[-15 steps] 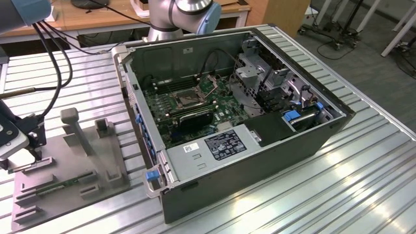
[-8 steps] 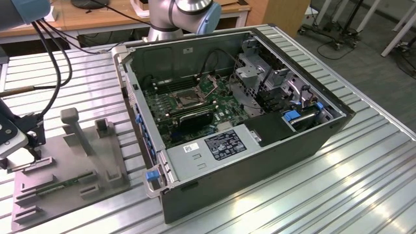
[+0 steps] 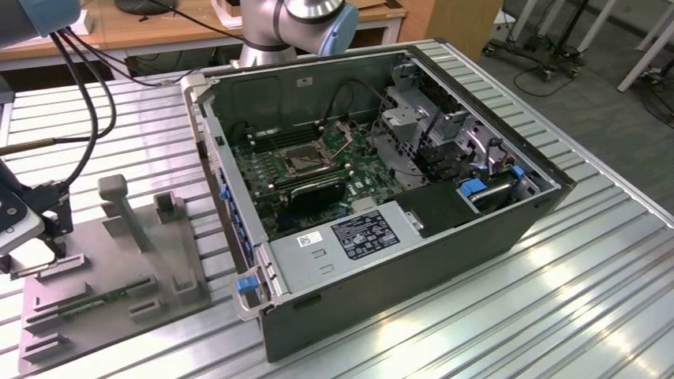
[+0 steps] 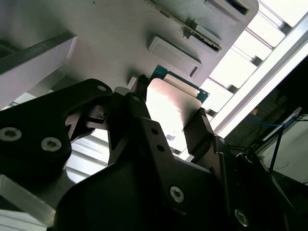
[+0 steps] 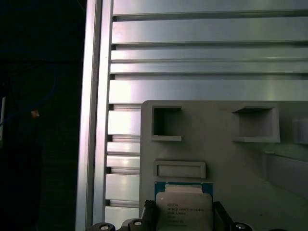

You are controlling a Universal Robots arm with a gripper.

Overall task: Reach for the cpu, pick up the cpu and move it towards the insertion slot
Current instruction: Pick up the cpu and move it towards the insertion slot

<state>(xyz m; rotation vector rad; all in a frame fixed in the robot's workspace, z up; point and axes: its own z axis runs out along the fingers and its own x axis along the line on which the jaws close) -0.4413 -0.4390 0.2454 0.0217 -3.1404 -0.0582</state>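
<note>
Pincer (image 4: 169,108) looks closed on the cpu (image 5: 184,208), gripping two opposite edges. We see the chip low against the grey tray (image 5: 226,163), near the tray's edge by the table (image 3: 548,316) rim. We judge the reach done and the lift hardly begun; the insertion slot (image 3: 302,160), inside the computer case (image 3: 421,260), lies well apart.

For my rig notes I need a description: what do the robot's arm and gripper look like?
The arm is a silver-grey tube with light blue caps on its joints. Black cables hang from it. In the second wrist view the gripper is black, built of flat angular link plates held by socket screws.
</note>
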